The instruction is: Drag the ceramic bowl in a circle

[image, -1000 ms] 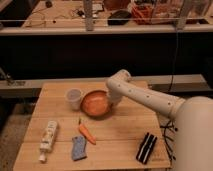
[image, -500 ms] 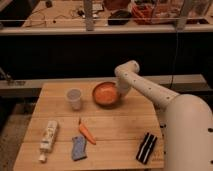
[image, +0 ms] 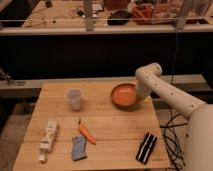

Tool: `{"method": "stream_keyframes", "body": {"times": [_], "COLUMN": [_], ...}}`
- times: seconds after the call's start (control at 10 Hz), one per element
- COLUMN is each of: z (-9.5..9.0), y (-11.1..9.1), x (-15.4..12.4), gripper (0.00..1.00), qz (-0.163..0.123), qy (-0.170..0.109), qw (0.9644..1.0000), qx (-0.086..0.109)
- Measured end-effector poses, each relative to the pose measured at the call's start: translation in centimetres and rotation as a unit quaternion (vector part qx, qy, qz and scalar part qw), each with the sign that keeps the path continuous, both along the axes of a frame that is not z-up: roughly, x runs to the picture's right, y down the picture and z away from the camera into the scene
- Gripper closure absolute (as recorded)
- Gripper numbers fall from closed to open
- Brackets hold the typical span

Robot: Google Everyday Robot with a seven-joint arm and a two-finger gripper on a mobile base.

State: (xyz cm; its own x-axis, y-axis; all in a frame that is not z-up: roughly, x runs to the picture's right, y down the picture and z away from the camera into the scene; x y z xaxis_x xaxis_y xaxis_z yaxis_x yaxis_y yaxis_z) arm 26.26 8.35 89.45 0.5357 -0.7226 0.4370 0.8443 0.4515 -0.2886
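one round ceramic bowl (image: 123,94), mouth up, gripper (image: 138,95) at its rim

One camera only, set high and looking down and forward across the wooden table (image: 117,132) from middle distance, with the whole tabletop in frame. The white arm (image: 172,97) enters from the lower right edge. Its end effector (image: 140,98) sits at the right rim of the ceramic bowl (image: 123,94) — toward the table's far side.
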Motion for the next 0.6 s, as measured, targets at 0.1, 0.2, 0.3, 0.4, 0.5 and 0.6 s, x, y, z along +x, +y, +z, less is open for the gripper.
{"method": "stream_keyframes", "body": {"times": [0.1,0.2,0.3,0.4,0.5,0.6], "z": [-0.6,-2.0,-2.6,-3.5,-4.4,-4.9], "y": [0.6,2.1,2.7,3.9,5.1,6.0], "x": [0.0,-0.1,-0.4,-2.0,-4.2,-6.2], "gripper": [1.00,1.00,1.00,1.00,1.00,1.00], "qz": [0.002,0.007,0.005,0.003,-0.005,-0.012], "qy": [-0.002,-0.001,-0.001,-0.007,-0.014,-0.023], "qw": [1.0000,1.0000,1.0000,0.9999,0.9999,0.9997], "qx": [0.003,0.006,0.007,0.007,0.006,0.004]}}
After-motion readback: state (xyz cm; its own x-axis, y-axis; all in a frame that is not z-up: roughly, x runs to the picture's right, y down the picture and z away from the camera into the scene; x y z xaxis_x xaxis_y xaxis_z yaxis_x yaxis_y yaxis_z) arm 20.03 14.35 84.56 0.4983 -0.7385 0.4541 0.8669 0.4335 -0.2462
